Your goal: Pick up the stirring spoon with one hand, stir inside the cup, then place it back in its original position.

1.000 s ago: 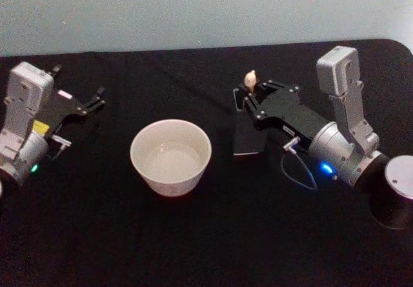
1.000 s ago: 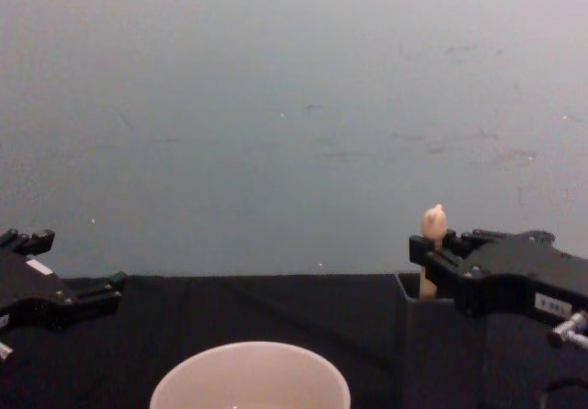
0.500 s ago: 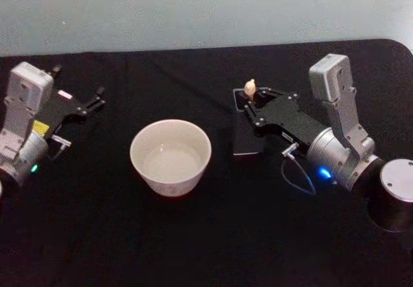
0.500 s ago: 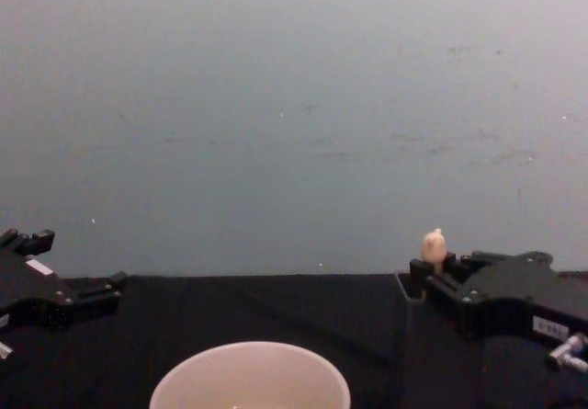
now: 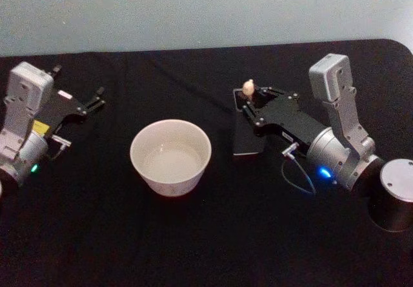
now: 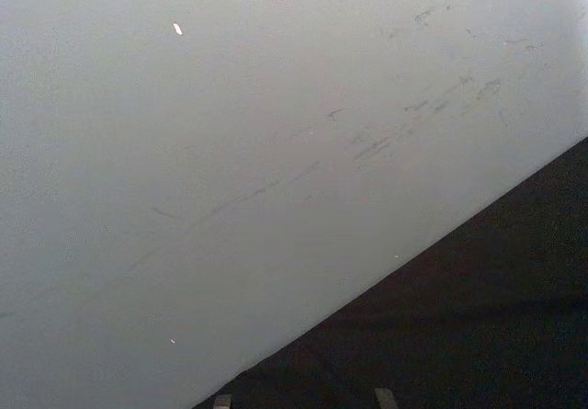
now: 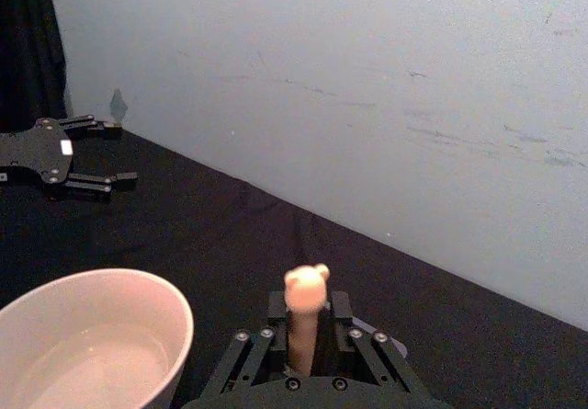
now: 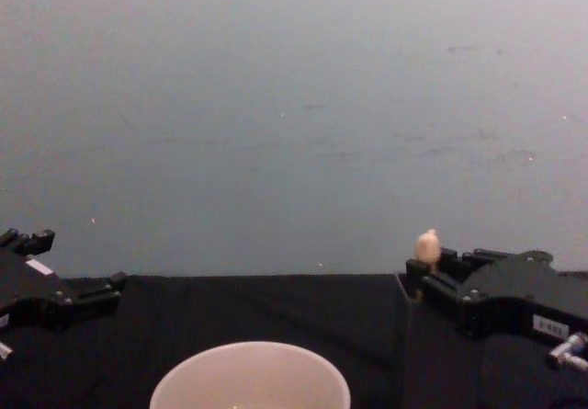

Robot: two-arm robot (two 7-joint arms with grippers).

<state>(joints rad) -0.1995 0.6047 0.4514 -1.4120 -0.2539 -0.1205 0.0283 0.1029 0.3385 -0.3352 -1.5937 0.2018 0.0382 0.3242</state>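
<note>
I count two grippers, one cup, one spoon and one holder box on the black table (image 5: 193, 235).

Farthest left, my left gripper (image 5: 97, 98) sits parked near the table's left edge, well apart from everything else, its fingers spread wide with nothing between them.

Next comes the one cup (image 5: 171, 157), wide and pale, standing upright near the middle of the table.

Right of the cup is the dark holder box (image 5: 248, 138). The spoon (image 5: 248, 88) stands upright in it, only its small knobbed top poking above.

My right gripper (image 5: 250, 100) is at the box, its fingers narrow and pinched on the spoon's pale handle just under the knob, as the right wrist view shows.
</note>
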